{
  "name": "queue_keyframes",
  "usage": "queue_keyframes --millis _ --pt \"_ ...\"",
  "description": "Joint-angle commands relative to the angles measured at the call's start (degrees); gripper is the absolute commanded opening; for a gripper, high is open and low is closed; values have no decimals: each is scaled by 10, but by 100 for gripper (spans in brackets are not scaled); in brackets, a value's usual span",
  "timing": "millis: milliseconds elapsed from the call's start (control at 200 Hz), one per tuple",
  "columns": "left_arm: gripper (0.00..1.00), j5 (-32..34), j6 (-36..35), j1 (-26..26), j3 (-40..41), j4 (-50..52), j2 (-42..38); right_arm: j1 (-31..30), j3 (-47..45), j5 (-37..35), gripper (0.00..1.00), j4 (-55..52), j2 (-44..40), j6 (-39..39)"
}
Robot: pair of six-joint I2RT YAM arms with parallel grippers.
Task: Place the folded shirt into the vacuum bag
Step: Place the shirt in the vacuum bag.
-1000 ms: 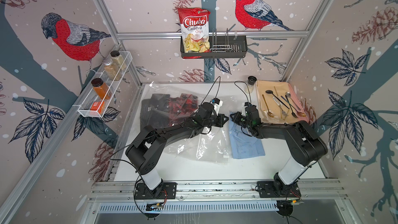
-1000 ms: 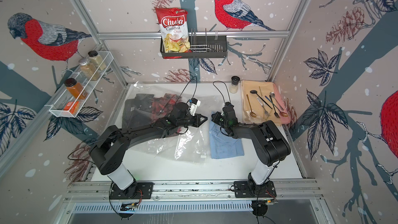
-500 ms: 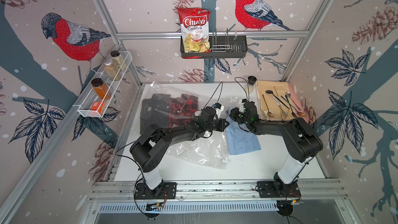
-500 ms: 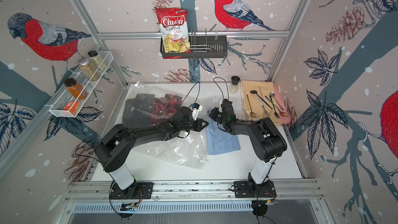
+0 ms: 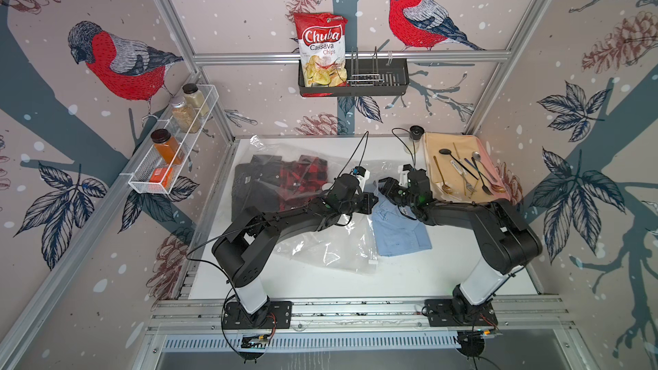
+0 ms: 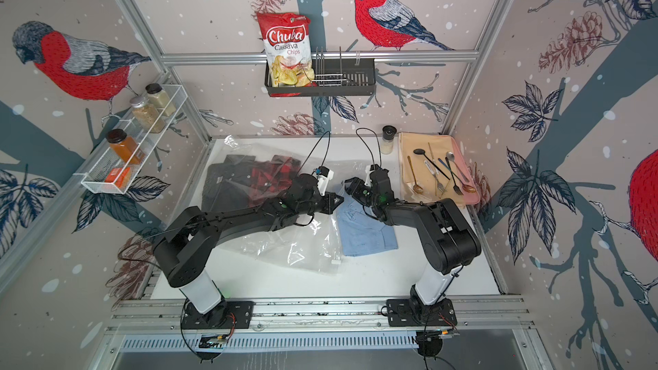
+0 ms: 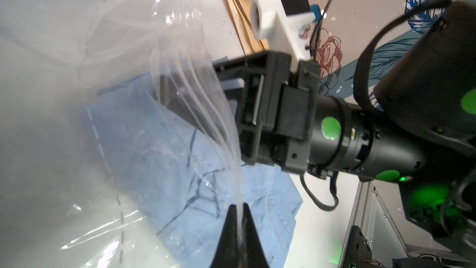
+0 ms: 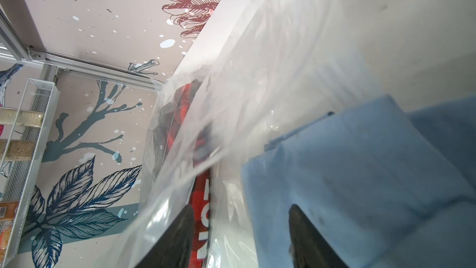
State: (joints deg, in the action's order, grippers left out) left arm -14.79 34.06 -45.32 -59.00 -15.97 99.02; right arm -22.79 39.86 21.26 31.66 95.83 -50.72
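The right gripper's (image 8: 242, 210) jaws have just parted, releasing the folded shirt (image 5: 400, 233), which lies mostly outside the vacuum bag's (image 5: 331, 247) mouth. The left gripper (image 7: 238, 207) stays clamped on the bag's lip, so insertion looks unfinished.

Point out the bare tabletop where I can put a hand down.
Widest bare patch: the front strip of the white table, between the front rail and the vacuum bag and blue shirt. A narrower strip lies behind the bag by the back wall. Crowded: the middle, where the left gripper and right gripper meet, and the cutlery mat.
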Motion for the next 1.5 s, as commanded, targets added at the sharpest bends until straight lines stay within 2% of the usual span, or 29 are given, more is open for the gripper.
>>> queue_keyframes --millis 0,150,260,350,435,545,655,871,946,1086,1131,1291,1386,1496 --pt "0 24 -14 -3 -14 20 13 13 -31 7 64 -52 -44 42" --pt "0 68 -35 -21 -41 68 42 37 -101 -28 71 -119 -167 70" --pt "0 93 -54 -40 -66 104 64 60 -136 -74 75 -210 -270 91" --pt "0 102 -57 -44 -72 112 76 95 -171 -94 78 -264 -334 101" --pt "0 106 -58 -45 -73 116 85 143 -209 -80 80 -288 -374 104" --pt "0 115 -66 -47 -85 131 98 191 -242 -64 82 -317 -407 110" --pt "0 116 -73 -48 -98 143 109 209 -274 -60 84 -311 -425 104" --pt "0 114 -78 -52 -118 155 122 211 -295 -4 81 -285 -376 104" --pt "0 111 -78 -53 -120 157 125 207 -299 19 76 -268 -349 106" --pt "0 107 -77 -54 -124 159 129 186 -299 45 61 -240 -324 101" --pt "0 108 -77 -55 -125 159 128 178 -296 50 54 -234 -324 97" --pt "0 108 -76 -57 -126 160 121 145 -275 62 13 -221 -332 81" --pt "0 107 -76 -57 -129 165 118 131 -261 89 5 -196 -325 67" --pt "0 109 -78 -58 -128 170 110 102 -240 94 4 -179 -314 55"
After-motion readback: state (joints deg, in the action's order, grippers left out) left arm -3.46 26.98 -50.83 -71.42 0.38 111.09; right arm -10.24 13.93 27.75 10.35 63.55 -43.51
